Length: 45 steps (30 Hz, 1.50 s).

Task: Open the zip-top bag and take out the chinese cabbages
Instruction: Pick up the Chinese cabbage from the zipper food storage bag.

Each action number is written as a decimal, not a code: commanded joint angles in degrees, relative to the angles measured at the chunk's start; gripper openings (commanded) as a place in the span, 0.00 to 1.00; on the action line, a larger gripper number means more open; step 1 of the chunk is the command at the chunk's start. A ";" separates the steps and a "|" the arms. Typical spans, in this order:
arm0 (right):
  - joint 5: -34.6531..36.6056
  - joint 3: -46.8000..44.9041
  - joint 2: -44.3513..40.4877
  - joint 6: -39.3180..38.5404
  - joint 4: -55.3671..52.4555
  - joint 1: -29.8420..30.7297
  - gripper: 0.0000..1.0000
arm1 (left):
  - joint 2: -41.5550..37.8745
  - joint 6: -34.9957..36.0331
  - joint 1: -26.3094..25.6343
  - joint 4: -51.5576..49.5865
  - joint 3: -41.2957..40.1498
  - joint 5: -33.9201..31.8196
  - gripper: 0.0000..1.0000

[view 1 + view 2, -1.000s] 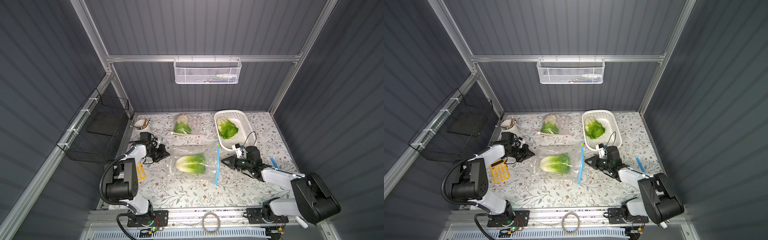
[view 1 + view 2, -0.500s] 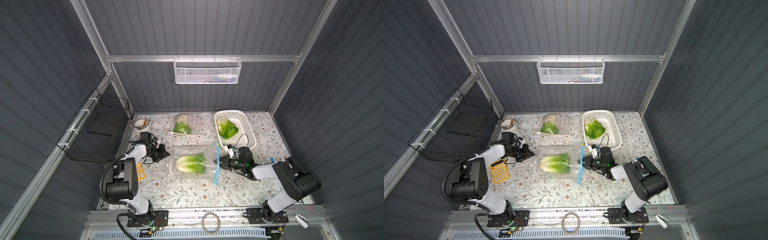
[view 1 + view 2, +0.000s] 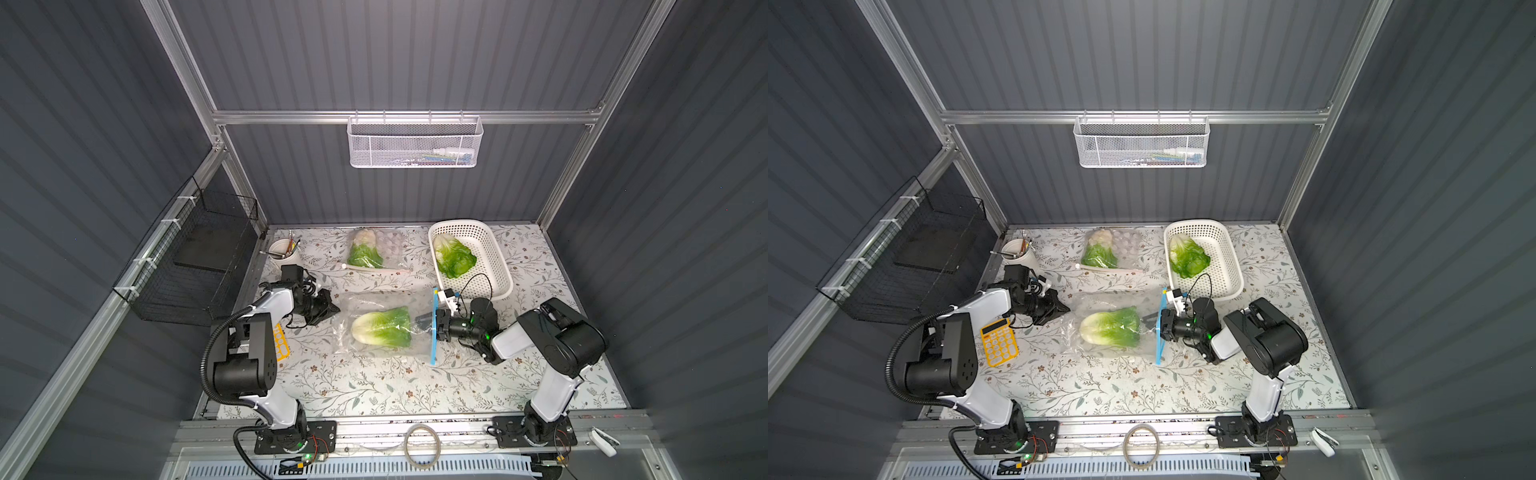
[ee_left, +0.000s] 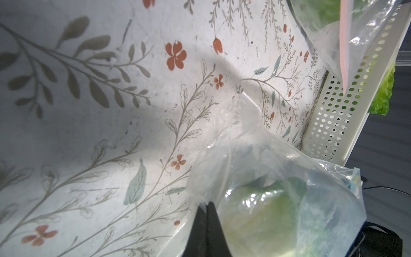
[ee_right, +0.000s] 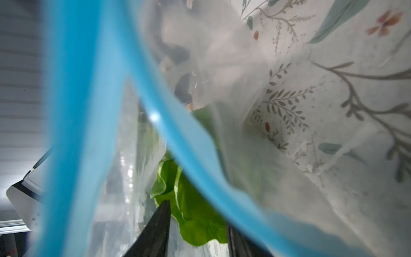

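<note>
**Robot gripper inside a zip-top bag [image 3: 374,305], at a cabbage [image 3: 382,329] in the middle of a floral tabletop [image 3: 374,386].**

In a booth of grey ribbed walls [image 3: 395,62], the right gripper [image 3: 420,323] is past the bag's blue zip strip [image 3: 433,345], its jaws parted either side of the green leaf tips. The left gripper [image 3: 333,309] is pinched closed on the bag's opposite edge. A second cabbage [image 3: 455,257] lies in a white basket [image 3: 496,266] at the far right corner, and a third cabbage [image 3: 363,254] in another clear bag [image 3: 390,249] by the far edge. A cup of brushes [image 3: 282,251] stands at the far left corner; a yellow calculator [image 3: 998,340] lies near the left edge. A white mesh basket [image 3: 415,143] hangs on the back wall, a black wire basket [image 3: 195,257] on the left wall.
</note>
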 commanded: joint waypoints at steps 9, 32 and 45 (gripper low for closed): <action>-0.63 3.95 -2.63 -2.66 -6.94 3.25 0.51 | 0.73 0.82 0.28 -1.08 0.94 1.79 0.00; -0.90 6.94 0.18 -0.51 -5.37 5.22 0.38 | 0.25 0.62 0.28 -0.93 0.76 2.58 0.00; -1.59 7.26 0.54 1.86 -0.53 5.39 0.44 | 0.17 0.53 0.28 -0.81 0.78 2.74 0.00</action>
